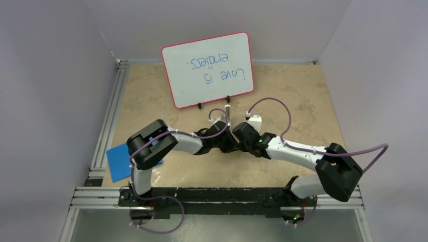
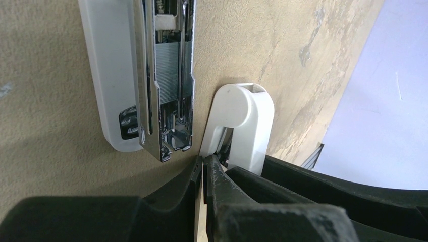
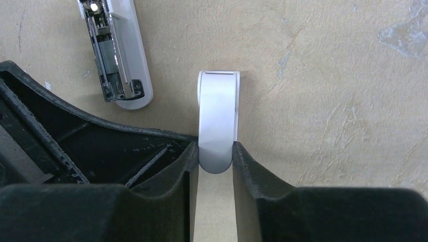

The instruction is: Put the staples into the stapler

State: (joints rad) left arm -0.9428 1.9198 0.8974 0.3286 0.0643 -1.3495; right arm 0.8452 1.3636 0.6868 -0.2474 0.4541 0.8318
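The stapler (image 2: 103, 75) lies flat on the beige table (image 1: 303, 101), near the middle and in front of the whiteboard (image 1: 207, 68). It is open. Its slim white plastic body is on one side, and its metal channel (image 2: 151, 101) faces upward next to it. Inside the channel there is a grey ribbed strip, the staples (image 2: 169, 63); it fills the middle part of the channel.

Just beside the stapler, but apart from it, a short white piece (image 3: 217, 111) with a rounded end rests on the table. The right gripper (image 3: 216, 151) grasps this piece: its two black fingers press on both sides of the rounded end that is nearer to the wrist camera. The other end of the piece is squarer and points away from the gripper.

The left gripper (image 2: 204, 166) is clenched. Its fingertips are pressed together with nothing between them, and they are low over the table, between the end of the stapler and the short white piece. In the left wrist view the fingertips are very near to this piece, but I cannot tell if they touch it.

The whiteboard has a red frame and stands on small black feet. On it is handwriting that reads "Love is endless." From the top camera the words appear upside down. A blue sheet (image 1: 118, 161) lies at the left edge of the table.
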